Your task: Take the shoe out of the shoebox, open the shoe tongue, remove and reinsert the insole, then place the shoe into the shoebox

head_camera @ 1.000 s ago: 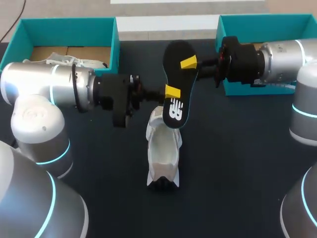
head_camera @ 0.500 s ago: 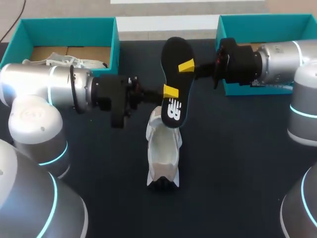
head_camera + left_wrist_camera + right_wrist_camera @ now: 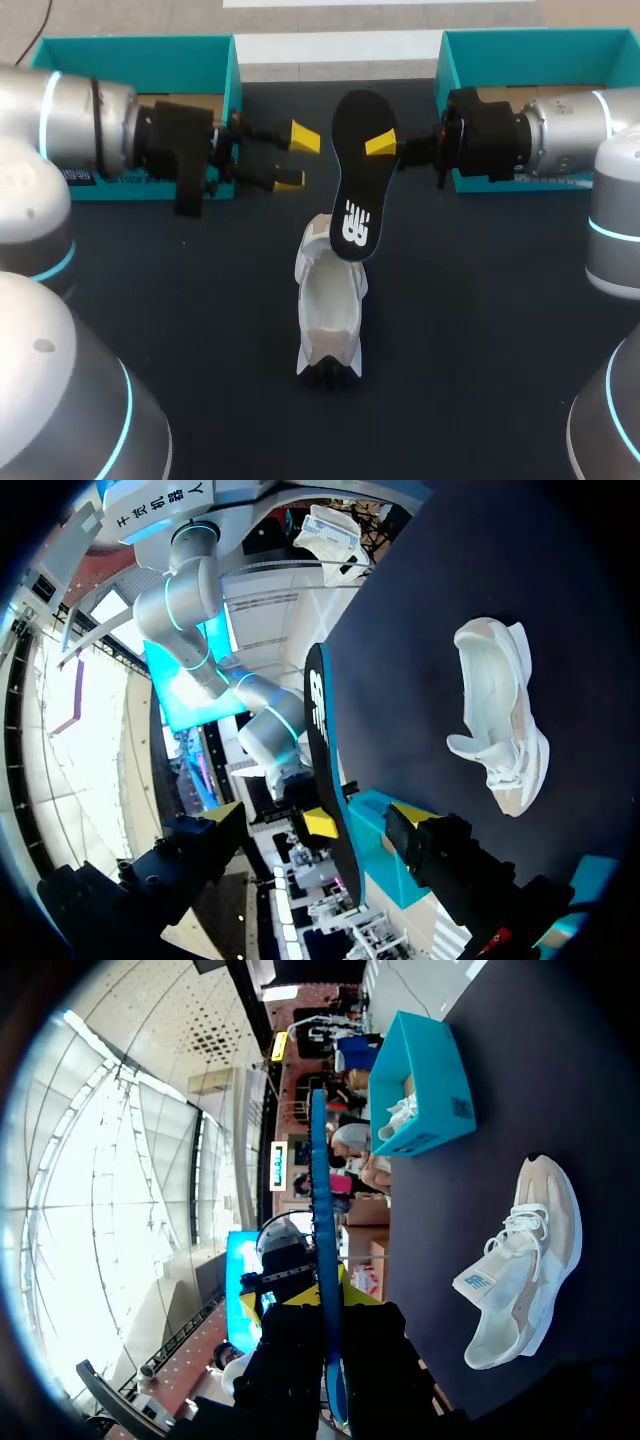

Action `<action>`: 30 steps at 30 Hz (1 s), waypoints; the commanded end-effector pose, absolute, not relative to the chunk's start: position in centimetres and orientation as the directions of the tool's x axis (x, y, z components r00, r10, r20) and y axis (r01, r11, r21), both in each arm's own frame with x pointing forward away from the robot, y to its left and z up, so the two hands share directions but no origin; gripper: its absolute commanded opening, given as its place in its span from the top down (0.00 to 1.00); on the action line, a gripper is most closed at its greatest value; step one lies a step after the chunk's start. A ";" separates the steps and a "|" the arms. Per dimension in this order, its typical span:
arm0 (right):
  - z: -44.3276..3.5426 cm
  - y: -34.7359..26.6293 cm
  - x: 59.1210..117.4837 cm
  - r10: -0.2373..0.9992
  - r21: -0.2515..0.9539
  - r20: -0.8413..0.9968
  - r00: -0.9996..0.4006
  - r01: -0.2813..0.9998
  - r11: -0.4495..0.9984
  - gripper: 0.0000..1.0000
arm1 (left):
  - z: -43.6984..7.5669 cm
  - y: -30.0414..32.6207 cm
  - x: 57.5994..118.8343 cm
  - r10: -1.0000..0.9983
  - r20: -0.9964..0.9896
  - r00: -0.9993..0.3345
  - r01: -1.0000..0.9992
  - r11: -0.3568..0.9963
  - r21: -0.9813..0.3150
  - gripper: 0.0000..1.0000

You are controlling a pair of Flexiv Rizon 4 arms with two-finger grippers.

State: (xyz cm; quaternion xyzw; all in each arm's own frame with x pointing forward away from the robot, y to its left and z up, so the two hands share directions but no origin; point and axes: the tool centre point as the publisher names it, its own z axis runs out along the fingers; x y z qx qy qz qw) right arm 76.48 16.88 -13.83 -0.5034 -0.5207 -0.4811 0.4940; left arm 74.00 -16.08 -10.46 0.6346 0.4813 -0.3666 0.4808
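Now that your left gripper (image 3: pixel 298 158) has let go of the insole (image 3: pixel 358 180), only your right gripper (image 3: pixel 382 148) holds it. A moment ago both grippers had it. Since then the left arm has pulled back toward 9 o'clock. Its gripper now hangs just in front of the left box (image 3: pixel 130 50), with its fingers apart and nothing between them.

The right gripper has hardly moved. Its fingers are clamped on the insole, one on each flat side, as the right wrist view shows. The insole stands up in the air over the middle of the table (image 3: pixel 480 330). Its lower end points down at the shoe (image 3: pixel 330 310), which sits on the table at 6 o'clock from the insole, out of both boxes.

I think this means the insole is fully out, so taking it out looks done. Putting it back in comes next. Your left gripper is free, so it could hold the shoe steady.

Some things are hard to see:
- From above, the insole's lower end covers the far end of the shoe, so you cannot tell if they touch.
- The right gripper's second finger is hidden behind the insole in that view.
- The left arm covers much of the left box, but the right wrist view shows a second shoe (image 3: pixel 403 1110) in it.
- The right arm hides the inside of the right box (image 3: pixel 530 45).
- I cannot tell how far the shoe's tongue is open.
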 end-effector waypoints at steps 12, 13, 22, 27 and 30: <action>-15.0 18.6 76.4 0.069 -0.022 0.997 0.020 0.999 0.039 1.00 | -7.0 -17.1 73.8 0.719 -0.670 0.182 0.982 -0.099 0.161 0.00; -15.0 18.7 76.4 0.069 -0.022 0.997 0.019 0.999 0.040 1.00 | -7.0 -17.1 73.8 0.719 -0.670 0.182 0.982 -0.099 0.161 0.00; -15.7 19.6 76.6 0.069 -0.037 0.997 0.033 0.998 0.056 1.00 | -6.5 -17.4 73.7 0.792 -0.597 0.127 0.989 -0.058 0.133 0.00; -15.9 19.9 76.5 0.064 -0.041 0.997 0.037 0.998 0.057 1.00 | -5.9 -18.3 73.5 0.907 -0.420 0.030 0.997 0.002 0.076 0.00; -16.0 20.1 76.4 0.060 -0.041 0.998 0.037 0.998 0.056 1.00 | -6.2 -18.7 73.4 0.955 -0.298 0.007 0.995 0.022 0.095 0.00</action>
